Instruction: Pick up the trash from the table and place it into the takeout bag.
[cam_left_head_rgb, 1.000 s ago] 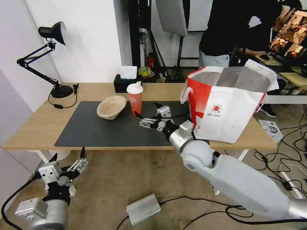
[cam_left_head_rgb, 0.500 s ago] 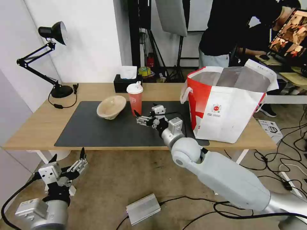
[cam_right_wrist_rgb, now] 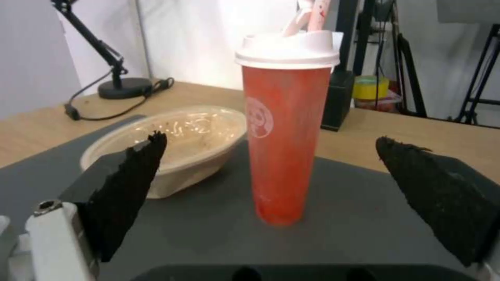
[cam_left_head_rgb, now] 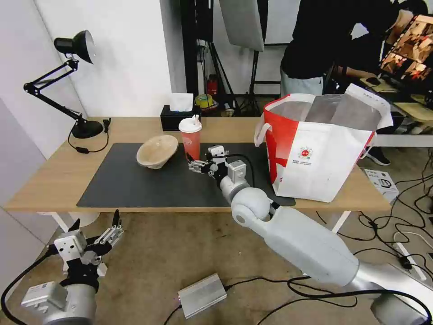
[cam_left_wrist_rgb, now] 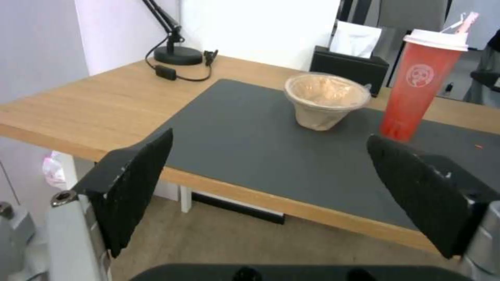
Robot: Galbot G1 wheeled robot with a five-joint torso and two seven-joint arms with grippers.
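Where matte grey mat (cam_left_head_rgb: 149,180) spreads, tapered glossy red drink cup (cam_left_head_rgb: 191,138) upright.

You have the counter (cam_left_head_rgb: 54,176) | mat (cam_left_head_rgb: 135,185) with bowl (cam_left_head_rgb: 157,151), cup (cam_left_head_rgb: 191,137) | bag (cam_left_head_rgb: 315,149), lamp (cam_left_head_rgb: 85,128), tissue box (cam_left_head_rgb: 173,119) on wood.

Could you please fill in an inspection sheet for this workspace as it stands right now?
Surface: light wood table with a dark grey mat.
Job's things: red drink cup upright on the mat; beige paper-pulp bowl beside it, tilted; takeout bag open at the table's right end.
Clutter: black tissue box and black desk lamp at the back.
Grippers: right gripper open, low over the mat, fingers still short of the cup; left gripper open, parked below the table's front edge.
Cables: lamp cord on the table; several cables on the floor.
Surroundings: grey metal box on the floor.
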